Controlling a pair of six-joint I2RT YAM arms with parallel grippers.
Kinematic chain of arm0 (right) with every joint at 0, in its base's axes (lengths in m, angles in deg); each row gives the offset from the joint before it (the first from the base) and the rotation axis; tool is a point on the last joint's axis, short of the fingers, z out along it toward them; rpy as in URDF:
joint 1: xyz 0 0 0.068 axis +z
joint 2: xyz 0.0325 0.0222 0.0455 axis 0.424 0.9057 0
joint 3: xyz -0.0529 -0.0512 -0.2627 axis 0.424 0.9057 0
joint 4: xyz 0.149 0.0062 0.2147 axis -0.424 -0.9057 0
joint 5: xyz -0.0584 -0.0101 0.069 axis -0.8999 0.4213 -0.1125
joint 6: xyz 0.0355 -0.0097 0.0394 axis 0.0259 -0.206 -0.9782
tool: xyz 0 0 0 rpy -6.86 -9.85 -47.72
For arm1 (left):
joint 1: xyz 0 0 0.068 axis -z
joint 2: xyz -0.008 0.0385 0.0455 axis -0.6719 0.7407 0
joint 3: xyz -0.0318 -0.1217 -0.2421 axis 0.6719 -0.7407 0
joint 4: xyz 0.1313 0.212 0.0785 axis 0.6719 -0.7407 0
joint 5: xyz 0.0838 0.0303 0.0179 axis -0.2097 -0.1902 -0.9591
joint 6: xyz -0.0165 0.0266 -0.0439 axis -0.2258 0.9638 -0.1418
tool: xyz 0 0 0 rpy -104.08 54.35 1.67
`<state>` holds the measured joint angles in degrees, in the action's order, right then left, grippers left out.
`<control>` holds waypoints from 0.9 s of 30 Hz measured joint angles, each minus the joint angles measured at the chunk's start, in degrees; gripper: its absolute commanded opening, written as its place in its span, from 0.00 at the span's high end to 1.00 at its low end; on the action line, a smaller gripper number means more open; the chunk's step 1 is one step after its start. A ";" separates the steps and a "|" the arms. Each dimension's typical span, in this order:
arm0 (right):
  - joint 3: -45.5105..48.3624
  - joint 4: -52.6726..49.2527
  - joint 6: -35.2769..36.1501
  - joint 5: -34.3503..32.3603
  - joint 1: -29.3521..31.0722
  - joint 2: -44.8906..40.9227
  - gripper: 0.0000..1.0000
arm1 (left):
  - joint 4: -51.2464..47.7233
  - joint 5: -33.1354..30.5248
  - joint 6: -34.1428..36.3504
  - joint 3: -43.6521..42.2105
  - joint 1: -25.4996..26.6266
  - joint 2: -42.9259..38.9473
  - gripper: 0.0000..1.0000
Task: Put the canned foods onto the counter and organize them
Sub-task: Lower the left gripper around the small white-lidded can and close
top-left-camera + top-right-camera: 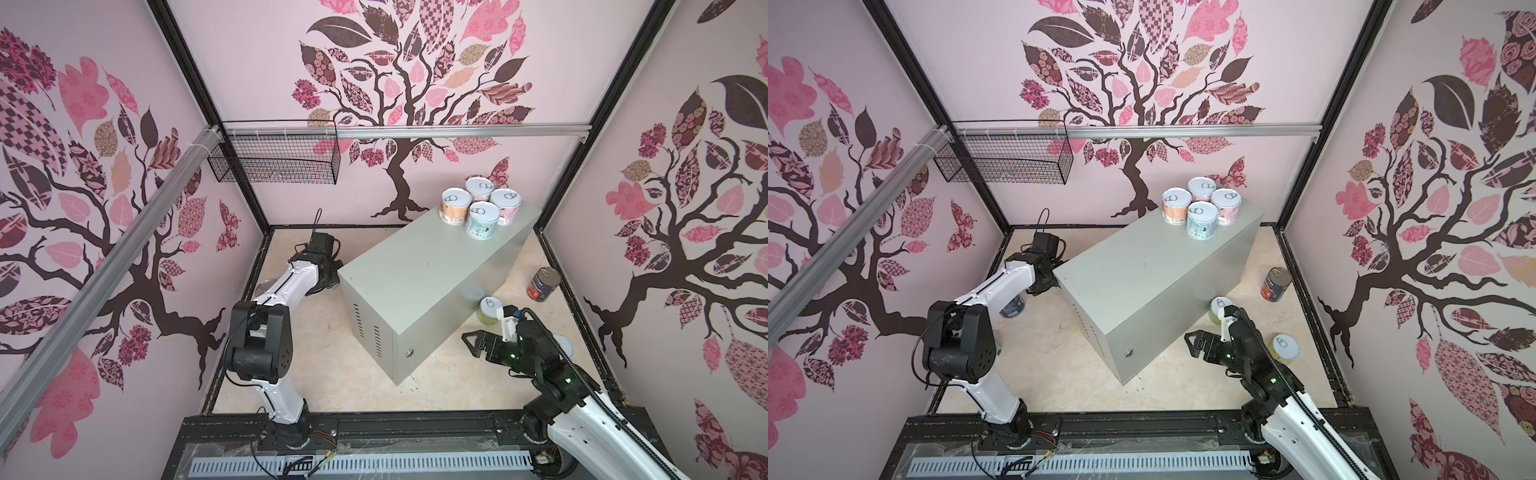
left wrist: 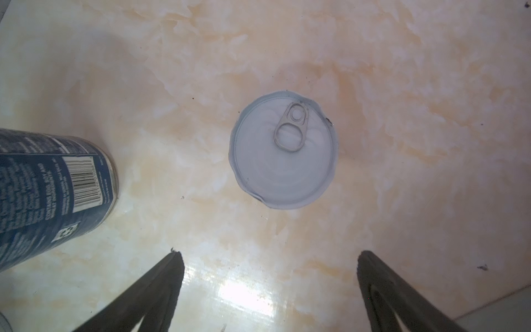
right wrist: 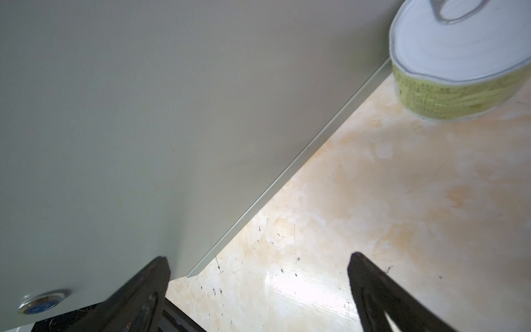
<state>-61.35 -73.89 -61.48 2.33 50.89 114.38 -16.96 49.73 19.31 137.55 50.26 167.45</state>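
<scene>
In both top views, the long light-grey metal counter box is standing diagonally at centre frame on the marbled beige floor. Four short pull-tab cans with pastel labels are sitting upright in a tight cluster on its far end, upper right of centre. A dark can with red tomatoes is standing on the floor at the right, apart from the counter; a short green-labelled can is standing just beside the counter's right wall. In a top view, a short yellow-labelled can is showing at lower right beside the right arm, and a blue can is showing behind the left arm, left of centre. The left gripper is pointing down at the counter's left corner, largely hidden; the right gripper is hovering at lower right, fingers spread, holding nothing. In the left wrist view, the left gripper is standing wide apart and empty above the floor, a short can with a silver pull-tab lid standing beyond its fingertips and the blue can standing off to the side. In the right wrist view, the right gripper is gaping empty, one finger overlapping the counter's wall near its small round lock, the green-labelled can sitting apart from it, just beside the counter's base.
</scene>
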 measured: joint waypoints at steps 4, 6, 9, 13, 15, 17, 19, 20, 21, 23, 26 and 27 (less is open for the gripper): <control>1.40 2.45 0.00 0.55 0.00 1.75 0.00 | 1.16 -0.26 0.02 1.33 0.00 2.34 0.02; 1.79 3.08 0.02 0.72 0.00 2.56 0.00 | 1.64 -0.26 0.04 2.36 0.00 3.50 0.02; 1.79 4.17 0.13 0.79 0.00 3.74 0.00 | 2.27 -0.26 0.04 3.82 -0.17 5.31 0.02; 1.79 5.38 0.42 0.83 0.00 5.01 0.00 | 2.54 -0.22 0.02 5.40 -0.63 7.63 0.02; 1.79 5.68 0.72 0.81 0.00 5.40 0.00 | 2.60 -0.20 0.02 6.03 -1.03 8.66 0.02; 1.79 5.86 1.27 0.76 0.00 5.57 0.00 | 2.49 -0.20 0.04 6.69 -1.53 9.57 0.02; 1.79 6.03 1.60 0.72 0.00 5.70 0.00 | 2.45 -0.20 0.04 7.30 -1.90 10.16 0.02; 1.79 6.10 1.73 0.72 0.00 5.86 0.00 | 2.40 -0.20 0.09 7.69 -2.10 10.45 0.03; 1.79 6.19 1.77 0.74 0.00 6.08 0.00 | 2.36 -0.20 0.13 8.13 -2.23 10.78 0.03; 1.79 6.38 1.86 0.74 0.00 6.60 0.00 | 2.25 -0.22 0.42 9.42 -2.51 11.80 0.04; 1.79 6.58 2.08 0.74 0.00 6.82 0.00 | 2.21 -0.20 1.03 10.75 -2.64 13.35 0.06; 1.79 6.64 2.21 0.74 0.00 6.82 0.00 | 2.16 -0.20 1.18 10.78 -2.64 13.68 0.06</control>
<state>-59.56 -67.25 -59.27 3.08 50.89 121.20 -14.80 49.54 20.49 148.33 47.62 181.13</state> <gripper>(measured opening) 0.999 0.947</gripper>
